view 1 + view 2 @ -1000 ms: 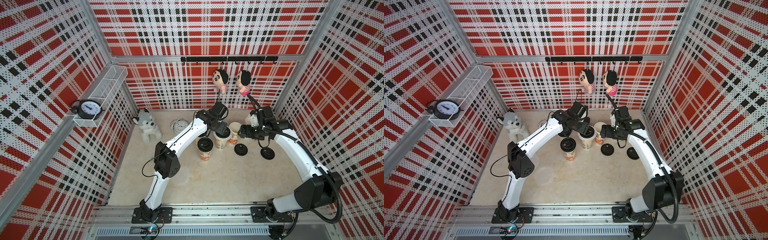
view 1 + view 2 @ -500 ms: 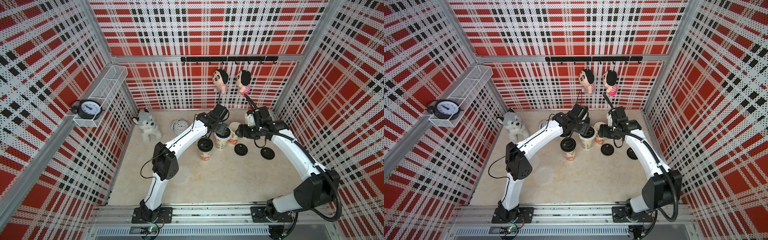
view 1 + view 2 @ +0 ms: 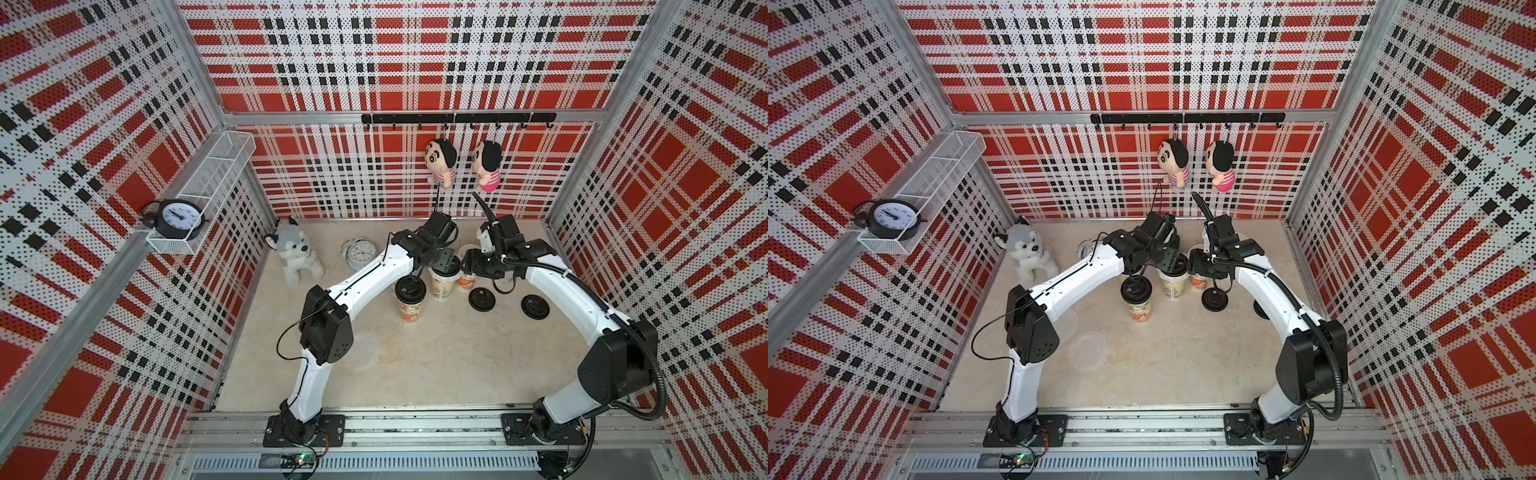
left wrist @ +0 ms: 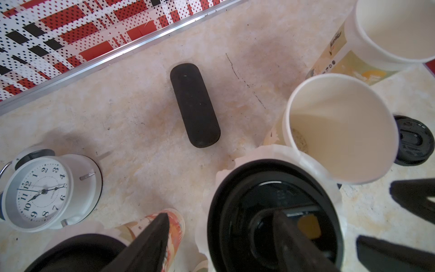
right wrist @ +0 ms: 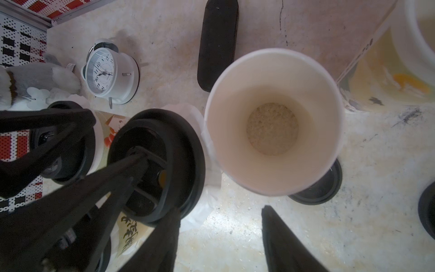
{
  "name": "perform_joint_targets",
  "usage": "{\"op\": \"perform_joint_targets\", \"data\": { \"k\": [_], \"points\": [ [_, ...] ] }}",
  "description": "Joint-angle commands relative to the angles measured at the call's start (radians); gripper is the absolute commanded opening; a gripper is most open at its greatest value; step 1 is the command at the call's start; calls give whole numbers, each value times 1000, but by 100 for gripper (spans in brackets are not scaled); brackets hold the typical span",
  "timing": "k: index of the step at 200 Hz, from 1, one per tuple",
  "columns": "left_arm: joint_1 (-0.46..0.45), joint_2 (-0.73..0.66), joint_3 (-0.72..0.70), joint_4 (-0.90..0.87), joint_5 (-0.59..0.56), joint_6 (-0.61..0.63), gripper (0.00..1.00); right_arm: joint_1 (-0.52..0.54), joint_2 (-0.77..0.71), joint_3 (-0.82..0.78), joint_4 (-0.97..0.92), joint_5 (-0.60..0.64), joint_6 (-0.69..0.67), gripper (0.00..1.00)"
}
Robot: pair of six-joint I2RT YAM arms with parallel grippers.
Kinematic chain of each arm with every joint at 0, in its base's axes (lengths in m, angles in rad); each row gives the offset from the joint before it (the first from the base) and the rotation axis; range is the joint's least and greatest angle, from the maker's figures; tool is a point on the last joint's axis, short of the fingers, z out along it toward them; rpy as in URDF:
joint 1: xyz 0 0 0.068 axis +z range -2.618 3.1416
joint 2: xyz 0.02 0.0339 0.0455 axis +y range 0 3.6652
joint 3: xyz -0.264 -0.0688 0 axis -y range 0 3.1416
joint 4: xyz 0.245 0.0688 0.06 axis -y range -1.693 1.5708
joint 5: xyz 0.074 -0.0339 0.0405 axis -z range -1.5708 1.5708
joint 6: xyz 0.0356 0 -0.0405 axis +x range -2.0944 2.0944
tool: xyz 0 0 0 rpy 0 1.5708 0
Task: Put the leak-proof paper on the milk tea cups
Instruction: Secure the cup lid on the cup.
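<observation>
In both top views the two arms meet at the back of the counter, over a huddle of milk tea cups. The left fingers hang over a cup capped with a black lid. The right fingers sit just beside them, above an open cup. Another lidded cup stands nearer the front, and two loose lids lie to the right. In a top view one round of leak-proof paper lies flat on the counter, well apart from the cups and near the left arm's elbow.

From the left wrist, the left fingers are spread wide. One tip lies over the hollow of the black lid, the other hangs outside that cup, and they clamp nothing. A scalloped whitish edge of paper pokes out from under this lid. The open cup stands just beside it, its mouth uncovered. Farther off on the counter are a black oblong thing and a white alarm clock.

From the right wrist, the right fingers stand apart with bare counter between them, holding nothing. Their tips stop just short of the open cup, which has pale grainy stuff at its bottom. One left finger pokes into the lid's centre.
</observation>
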Motion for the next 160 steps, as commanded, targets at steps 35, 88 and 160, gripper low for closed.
{"op": "perform_joint_targets", "data": {
  "k": [35, 88, 160],
  "points": [
    [-12, 7, -82, -107, -1, 10, 73, 16, 44, 12, 29, 16, 26, 57],
    [-10, -3, -113, -93, 8, 9, 73, 36, 63, -13, 25, 44, 47, 56],
    [-10, -12, -127, -81, 15, 10, 73, 56, -3, -153, 31, 86, 130, 55]
  ]
}}
